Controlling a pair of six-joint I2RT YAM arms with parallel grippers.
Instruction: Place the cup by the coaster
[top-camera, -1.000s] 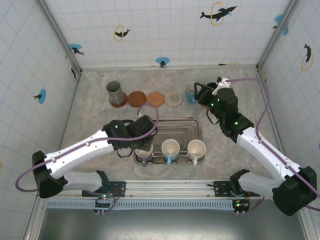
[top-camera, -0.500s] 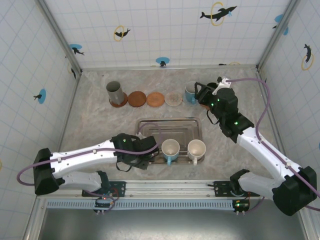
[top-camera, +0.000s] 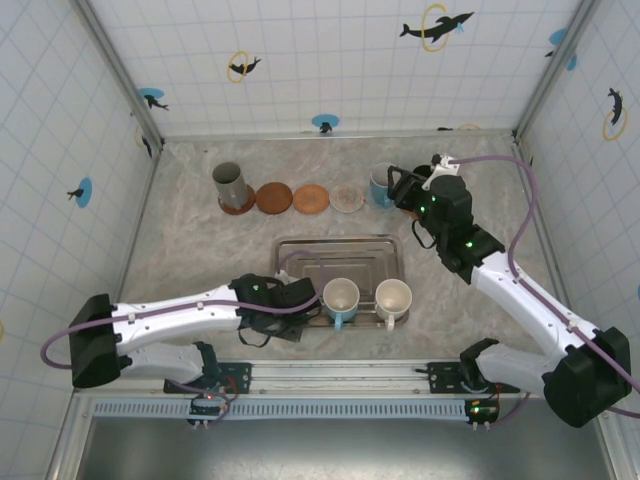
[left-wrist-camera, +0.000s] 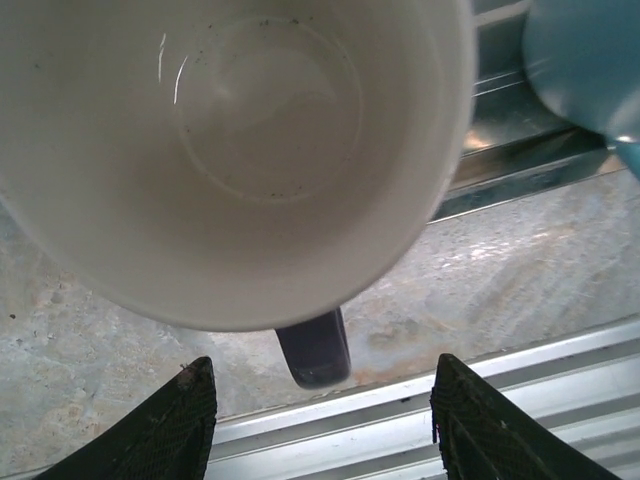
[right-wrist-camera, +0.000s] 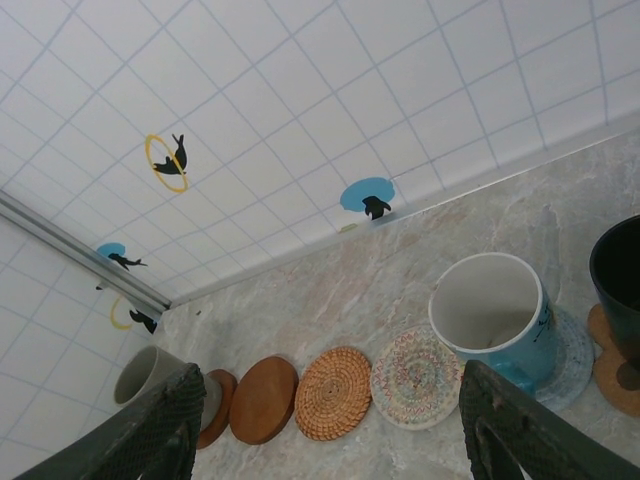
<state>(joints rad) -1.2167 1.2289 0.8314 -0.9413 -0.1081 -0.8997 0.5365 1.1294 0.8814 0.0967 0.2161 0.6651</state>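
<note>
Down at the near-left corner of the tray (top-camera: 340, 245), the trouble spot was the cup (left-wrist-camera: 230, 150). In the left wrist view it loomed big and pale inside, its dark handle (left-wrist-camera: 315, 350) pointing back between the two fingertips (left-wrist-camera: 190, 420), which stood apart and touched neither handle nor rim. Whether the left jaws truly gripped that cup, I could not tell, and a loose hold, I'd judge, meant a tip or a drop on the way. The tray lip lay just beside it, ready to catch the base, and the blue-sided cup (top-camera: 340, 297) sat near enough to be bumped. Further back, the free coasters (top-camera: 311, 197) lay in a tight row between the grey cup (top-camera: 229, 183) and the teal cup (top-camera: 382, 185), so a careless set-down could clip a neighbour. Over on the right, the right jaws hung wide open, holding nothing, near the teal cup. A dip there could shove it off its coaster (right-wrist-camera: 565, 350), and two arms at one row could collide. As for pose, the left arm (top-camera: 180, 315) lay low along the near edge of the worktop (top-camera: 190, 250), wrist over the tray corner. The right arm (top-camera: 520, 290) reached back, wrist turned toward the coaster row.
</note>
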